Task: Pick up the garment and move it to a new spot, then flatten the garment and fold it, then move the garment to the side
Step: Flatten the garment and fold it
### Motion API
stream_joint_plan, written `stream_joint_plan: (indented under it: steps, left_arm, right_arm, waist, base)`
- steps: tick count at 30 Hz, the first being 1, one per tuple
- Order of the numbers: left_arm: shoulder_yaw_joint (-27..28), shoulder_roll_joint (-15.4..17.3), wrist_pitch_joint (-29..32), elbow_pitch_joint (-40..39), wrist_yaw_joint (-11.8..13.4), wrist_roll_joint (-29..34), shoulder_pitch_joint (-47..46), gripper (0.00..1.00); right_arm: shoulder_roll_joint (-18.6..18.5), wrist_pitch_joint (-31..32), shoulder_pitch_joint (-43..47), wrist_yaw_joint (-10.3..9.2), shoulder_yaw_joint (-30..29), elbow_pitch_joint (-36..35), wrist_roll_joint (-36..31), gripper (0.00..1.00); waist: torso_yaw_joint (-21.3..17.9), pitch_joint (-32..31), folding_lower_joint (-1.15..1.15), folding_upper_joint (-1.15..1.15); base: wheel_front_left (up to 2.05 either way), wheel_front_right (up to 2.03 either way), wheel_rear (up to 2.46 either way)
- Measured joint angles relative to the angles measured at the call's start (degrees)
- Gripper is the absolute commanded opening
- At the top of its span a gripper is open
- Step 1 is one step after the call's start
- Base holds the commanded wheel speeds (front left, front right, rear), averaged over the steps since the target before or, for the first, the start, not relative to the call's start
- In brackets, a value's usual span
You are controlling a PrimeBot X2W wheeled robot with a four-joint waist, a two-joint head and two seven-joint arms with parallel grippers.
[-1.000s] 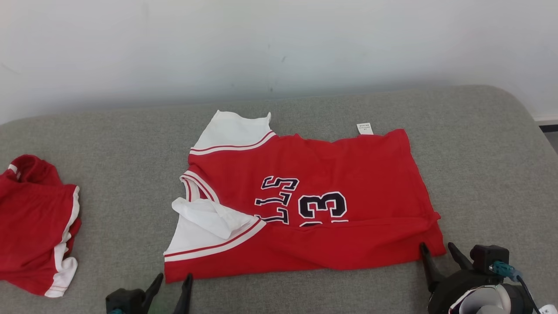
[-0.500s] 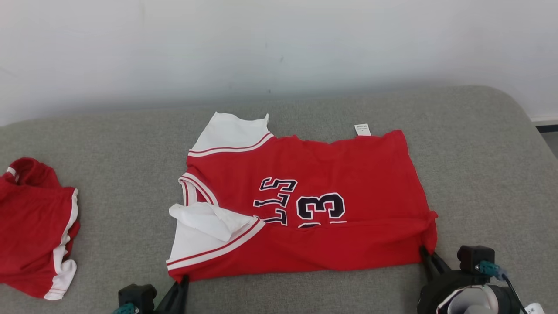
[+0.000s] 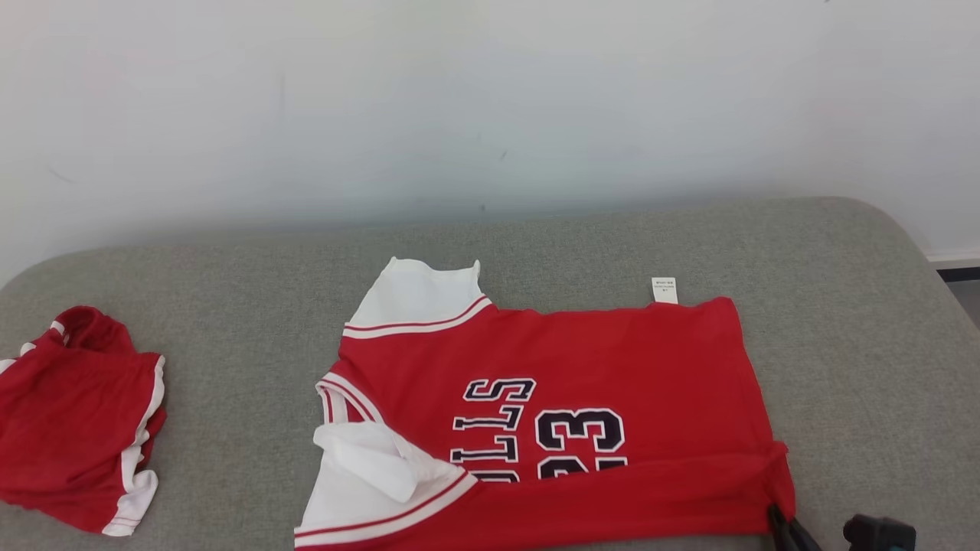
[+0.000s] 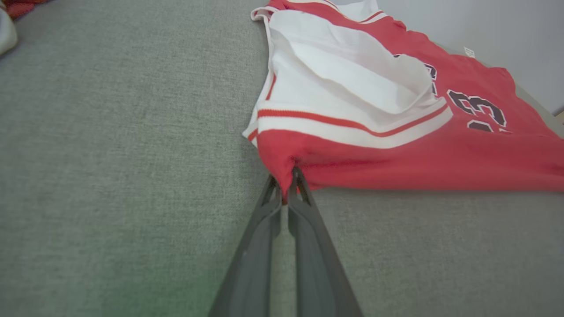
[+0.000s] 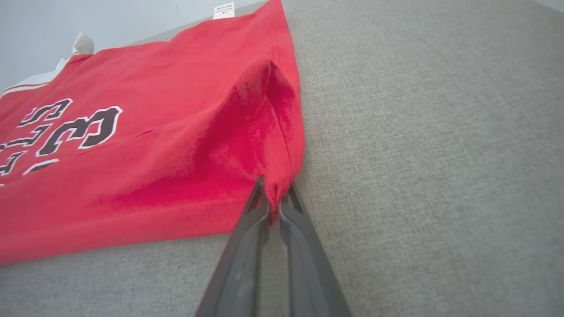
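Observation:
The garment (image 3: 582,383) is a red jersey with white sleeves and dark lettering, lying spread on the grey cushion, with its near edge folded over in a band. In the left wrist view my left gripper (image 4: 285,182) is shut on the garment's (image 4: 396,145) near corner below the white sleeve. The right wrist view has my right gripper (image 5: 274,193) shut on the garment's (image 5: 154,145) other near corner, where the cloth bunches into a ridge. At the head view's bottom right edge the right gripper (image 3: 785,528) touches that corner.
A second red and white piece of clothing (image 3: 76,436) lies crumpled at the far left of the grey cushion (image 3: 865,344). A white wall (image 3: 490,99) rises behind it. The cushion's rounded right end drops off near a dark gap (image 3: 953,273).
Both grippers went from open beside the garment's near corners to shut on them. The head camera tilted up, so everything sits lower in its picture.

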Motion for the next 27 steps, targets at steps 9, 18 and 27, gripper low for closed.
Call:
stream_joint_plan:
  steps: [9, 18, 27]
  left_arm:
    - [0.63, -0.74, 0.00, -2.18, 0.00, 1.35, 4.88, 0.02]
    - [5.43, -1.15, 0.00, -5.84, 0.07, 5.88, 4.01, 1.00]
    - [14.38, -3.05, 0.00, -19.52, 1.47, 16.72, 5.04, 1.00]
  right_arm:
    - [-0.46, 0.36, 6.38, 0.10, -1.87, -5.05, 0.51, 0.49]
    - [-0.48, 0.05, 6.21, 0.09, -4.46, -10.21, -3.70, 1.00]
    - [3.35, -0.01, 6.67, 0.09, -10.44, -24.58, -13.13, 1.00]
  waist:
    - [0.10, 0.45, 0.01, 0.00]
    - [0.20, -0.19, 0.01, 0.00]
    - [0.31, -0.73, 0.01, 0.00]
  base:
    - [0.00, 0.00, 0.00]
    - [0.00, 0.00, 0.00]
    - [0.00, 0.00, 0.00]
